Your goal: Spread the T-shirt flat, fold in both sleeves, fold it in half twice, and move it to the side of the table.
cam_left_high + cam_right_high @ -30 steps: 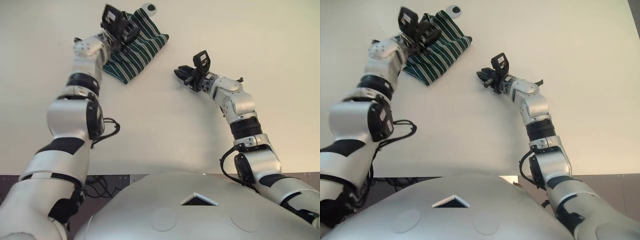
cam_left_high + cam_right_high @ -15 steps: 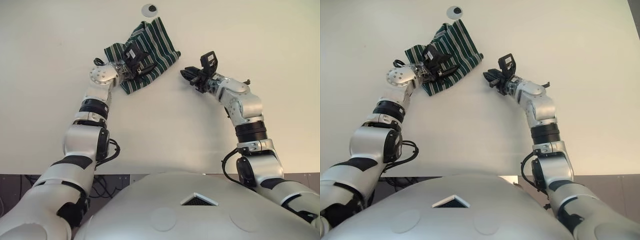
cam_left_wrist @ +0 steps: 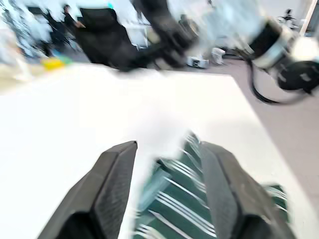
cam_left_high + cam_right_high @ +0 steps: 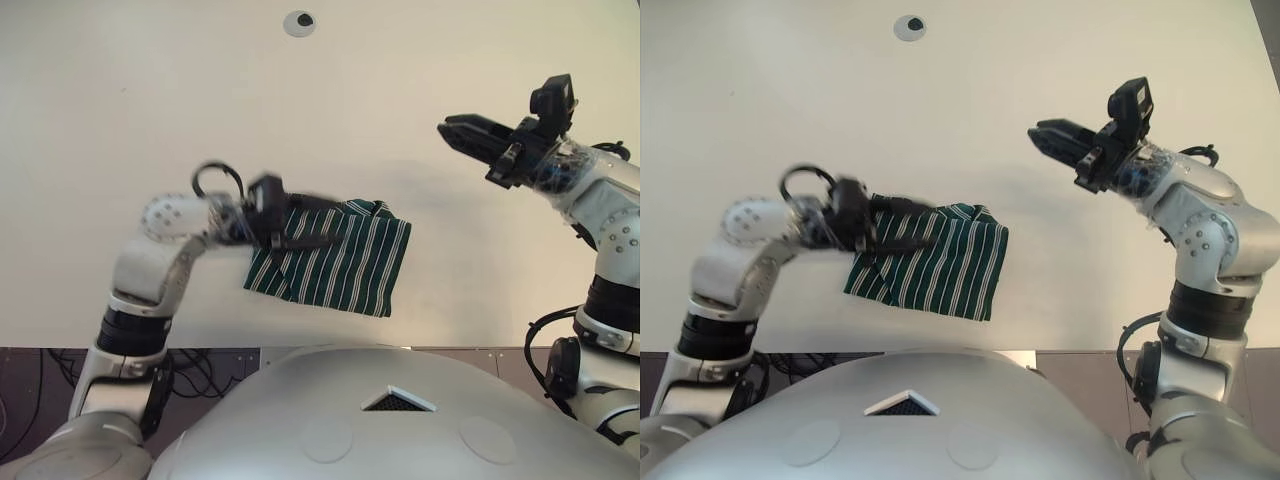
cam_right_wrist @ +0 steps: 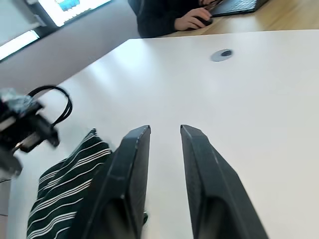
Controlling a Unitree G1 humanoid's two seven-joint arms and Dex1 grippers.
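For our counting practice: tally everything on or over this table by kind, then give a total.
Striped T-shirt: 1
Grippers: 2, the left gripper and the right gripper
Round table grommet: 1
Total: 4

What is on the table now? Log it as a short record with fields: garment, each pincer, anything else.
Garment: green striped T-shirt, bunched, not spread flat, near the front edge of the table
Left arm: left pincer clamped on the shirt's edge
Right arm: right pincer over the table's right part, apart from the shirt, narrowly open, empty
Other: round grey disc set in the tabletop at the far side
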